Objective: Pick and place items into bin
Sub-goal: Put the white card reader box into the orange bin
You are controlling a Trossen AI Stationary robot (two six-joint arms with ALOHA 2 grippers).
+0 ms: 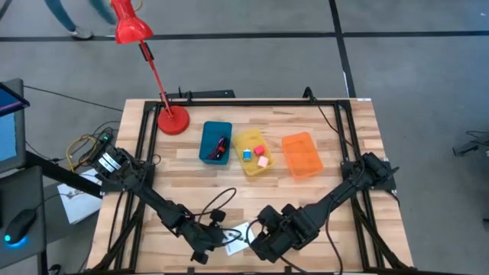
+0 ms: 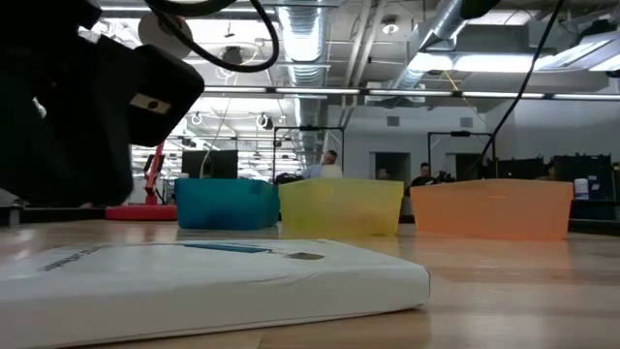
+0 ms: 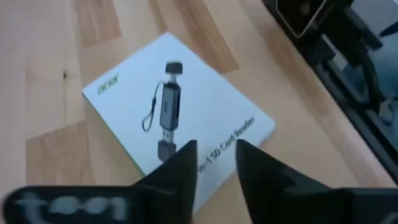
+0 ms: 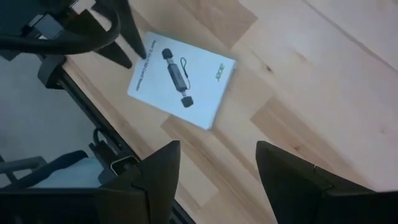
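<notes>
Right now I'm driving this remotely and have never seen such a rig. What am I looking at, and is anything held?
Two dark robot arms work at a wooden table. One picture looks straight down, one looks level across the tabletop, and two come from cameras on the wrists. Near the front edge lies a white card reader box, flat on the wood. The left gripper hangs just over its edge, fingers apart, holding nothing. The right gripper waits open beside it. Farther back stand a blue bin, a yellow bin with small blocks, and an orange bin. A red lamp stands at the back.
</notes>
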